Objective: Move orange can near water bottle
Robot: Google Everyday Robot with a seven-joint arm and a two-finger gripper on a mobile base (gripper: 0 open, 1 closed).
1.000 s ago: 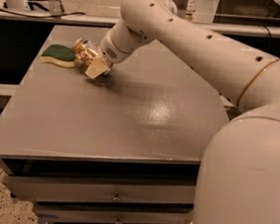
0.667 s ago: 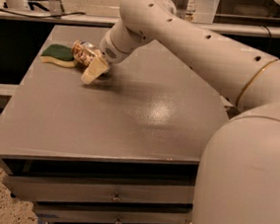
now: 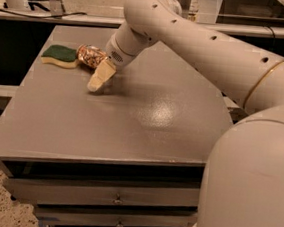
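Observation:
The orange can [image 3: 89, 56] lies on its side at the back left of the grey table [image 3: 147, 116], its left end touching the green-and-yellow sponge [image 3: 60, 55]. My gripper [image 3: 98, 77] reaches down from the cream arm and rests right against the can's right, near side, its tip close to the tabletop. It does not hold the can. The water bottle is out of view.
The big cream arm [image 3: 213, 47] crosses the back right of the table, and its body [image 3: 251, 181] fills the right foreground. Drawers [image 3: 118, 199] sit under the table's front edge. A dark bench and cables run behind the table.
The gripper has come slightly nearer along the can's right side. The can and sponge stay about where they were.

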